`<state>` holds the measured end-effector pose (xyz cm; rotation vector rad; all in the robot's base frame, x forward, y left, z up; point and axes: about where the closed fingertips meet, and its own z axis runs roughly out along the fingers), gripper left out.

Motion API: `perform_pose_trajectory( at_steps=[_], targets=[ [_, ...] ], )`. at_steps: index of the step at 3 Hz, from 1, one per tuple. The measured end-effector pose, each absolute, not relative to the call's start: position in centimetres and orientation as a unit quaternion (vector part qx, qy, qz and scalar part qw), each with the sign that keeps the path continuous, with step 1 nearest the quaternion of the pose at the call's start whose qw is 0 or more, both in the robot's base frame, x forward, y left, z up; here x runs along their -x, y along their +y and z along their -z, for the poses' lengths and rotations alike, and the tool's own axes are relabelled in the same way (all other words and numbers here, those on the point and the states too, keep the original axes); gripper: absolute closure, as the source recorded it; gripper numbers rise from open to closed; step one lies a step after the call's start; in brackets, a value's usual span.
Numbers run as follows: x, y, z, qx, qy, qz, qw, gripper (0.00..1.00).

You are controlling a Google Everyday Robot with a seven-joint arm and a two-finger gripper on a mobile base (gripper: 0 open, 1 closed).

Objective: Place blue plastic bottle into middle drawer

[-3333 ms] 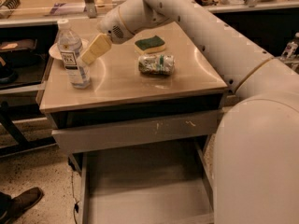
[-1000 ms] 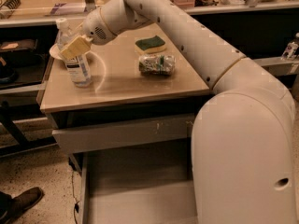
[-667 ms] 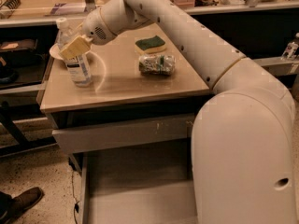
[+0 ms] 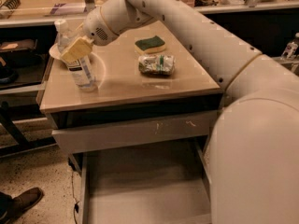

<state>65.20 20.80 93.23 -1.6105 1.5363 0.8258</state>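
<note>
The blue plastic bottle (image 4: 80,71), clear with a white cap and a pale label, stands at the left of the tan tabletop, tilted with its cap leaning left. My gripper (image 4: 77,48) is at the bottle's upper body, and its tan fingers (image 4: 76,49) are closed across it. The bottle's base is still at the tabletop. The middle drawer (image 4: 140,190), grey with a flat bottom, is pulled open below the table's front and holds nothing.
A green sponge (image 4: 150,43) and a crumpled packet (image 4: 156,64) lie mid-table. A white bowl (image 4: 55,52) sits behind the bottle. A closed drawer front with scratch marks (image 4: 135,129) is above the open drawer. A shoe (image 4: 21,203) is at the lower left. My arm fills the right side.
My gripper has moved left from beside the bottle onto its upper body and closed on it. The bottle now leans left. My gripper has closed over the last second.
</note>
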Motion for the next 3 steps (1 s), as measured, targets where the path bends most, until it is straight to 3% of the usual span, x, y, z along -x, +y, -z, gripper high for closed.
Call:
perform_pose_trajectory(
  at_steps=[3],
  targets=[
    [-54.6,14.0,-91.3,0.579,0.671,-0.291,0.361,1.00]
  ],
)
